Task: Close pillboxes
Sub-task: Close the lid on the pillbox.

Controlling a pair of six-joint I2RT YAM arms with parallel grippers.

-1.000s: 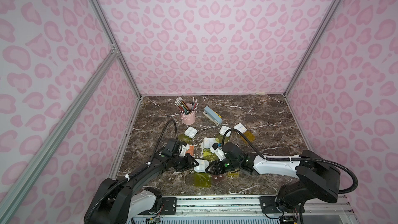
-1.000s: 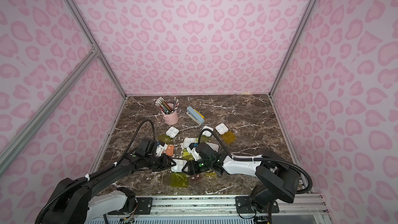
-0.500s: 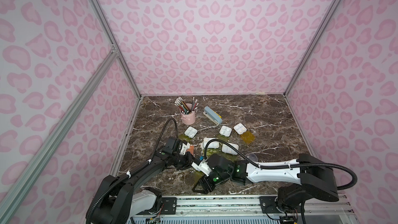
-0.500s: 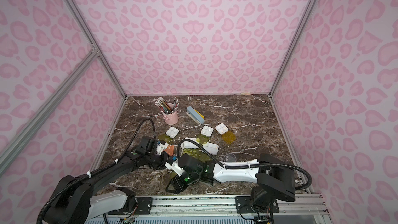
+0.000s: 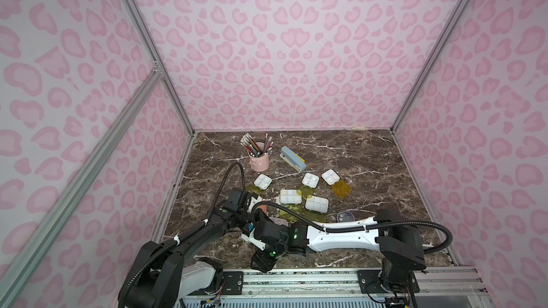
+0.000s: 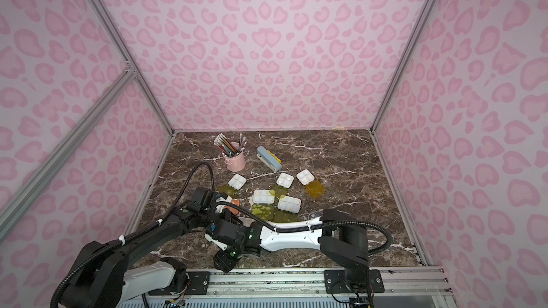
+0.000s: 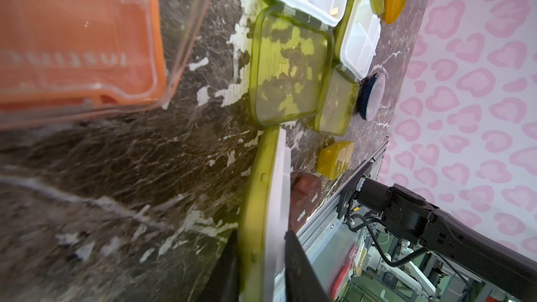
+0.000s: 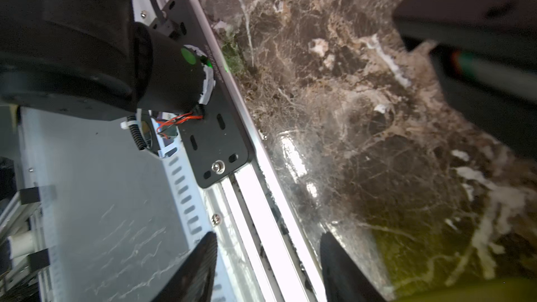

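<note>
The left gripper (image 7: 261,260) clamps a lime-lidded pillbox (image 7: 258,193) edge-on, lid still open, near the open pillboxes (image 5: 290,196) mid-table. The right gripper (image 8: 268,245) gapes empty over the near rail (image 8: 247,207); the right arm (image 5: 341,234) partly screens that grasp in both top views.

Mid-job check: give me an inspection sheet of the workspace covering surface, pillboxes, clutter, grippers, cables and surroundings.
Surface: dark veined marble tabletop; no damage seen.
Job's things: five open white pillboxes with lime lids or an amber lid lying flat; round grey pillbox near the right arm; small yellow pillbox and brown pillbox look closed.
Clutter: pencil cup and stapler at the back.
Grippers: left gripper shut on a lime-lidded pillbox held on edge; right gripper open, empty, over the table's front edge.
Cables: right arm's cable arcs over the lime lids; left arm's cable loops beside the pencil cup.
Surroundings: pink patterned walls, front rail.
</note>
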